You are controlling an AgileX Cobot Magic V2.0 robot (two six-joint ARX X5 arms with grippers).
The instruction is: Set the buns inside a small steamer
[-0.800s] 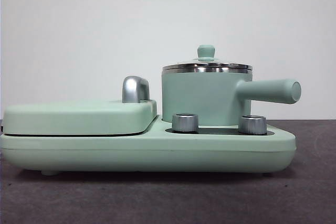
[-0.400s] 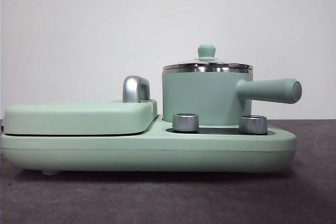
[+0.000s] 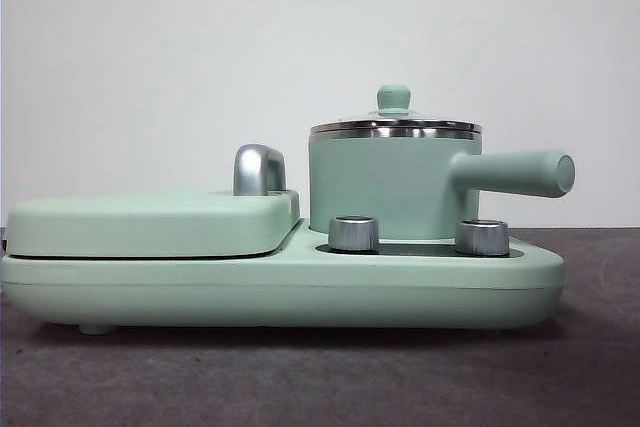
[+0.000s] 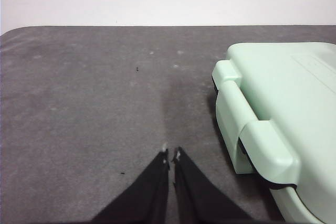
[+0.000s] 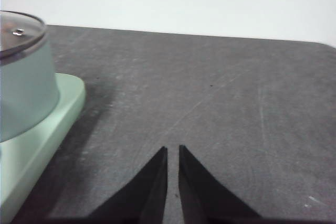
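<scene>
Nothing in the front view moved since earlier frame. Steamer (image 3: 394, 182), lid (image 3: 394, 125) on, centre-right; contents unseen. Left hand (image 4: 171, 156) and right hand (image 5: 172, 150) clenched, empty, above bench (image 4: 84, 103).

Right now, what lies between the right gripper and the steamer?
In the right wrist view, only bare dark table and the edge of the green base separate the right gripper, jaws nearly together, from the lidded small steamer. No buns show.

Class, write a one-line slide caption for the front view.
Mint-green cylindrical steamer pot, glass lid on, long handle pointing right, beside a closed flat mint-green griddle cover on one base.
</scene>
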